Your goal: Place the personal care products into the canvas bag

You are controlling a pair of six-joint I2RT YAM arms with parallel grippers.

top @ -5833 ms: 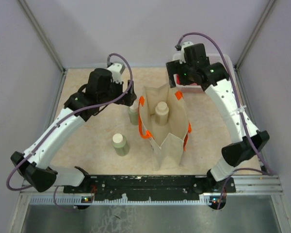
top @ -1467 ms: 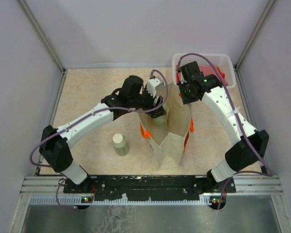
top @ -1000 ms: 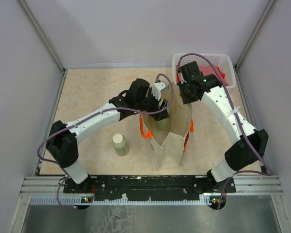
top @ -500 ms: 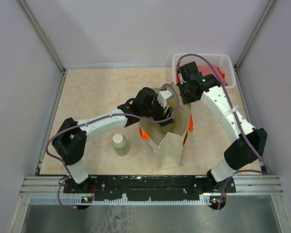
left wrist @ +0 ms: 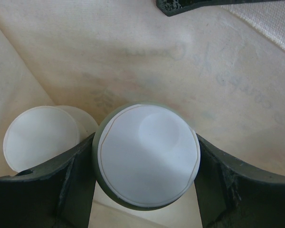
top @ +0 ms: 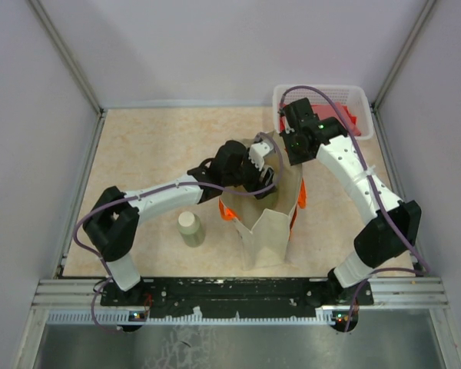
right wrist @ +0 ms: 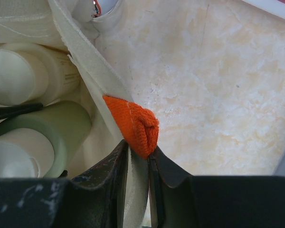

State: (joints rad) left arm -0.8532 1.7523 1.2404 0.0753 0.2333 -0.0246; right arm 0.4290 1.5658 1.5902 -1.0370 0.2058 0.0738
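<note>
While the right pincer [right wrist: 138, 171] pinches the canvas bag [top: 265, 231] at its orange handle [right wrist: 135, 126], the left pincer [top: 250, 165] grips a sage-green bottle [left wrist: 147, 159] inside the bag, beside a cream bottle [left wrist: 40, 137]; best lower fully, then let go.

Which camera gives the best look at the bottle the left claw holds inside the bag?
The left wrist view: the bottle, white cap up, fills the middle, gripped in the left claw. The right wrist view catches its green side inside the bag. From the top, the left arm hides it.
</note>
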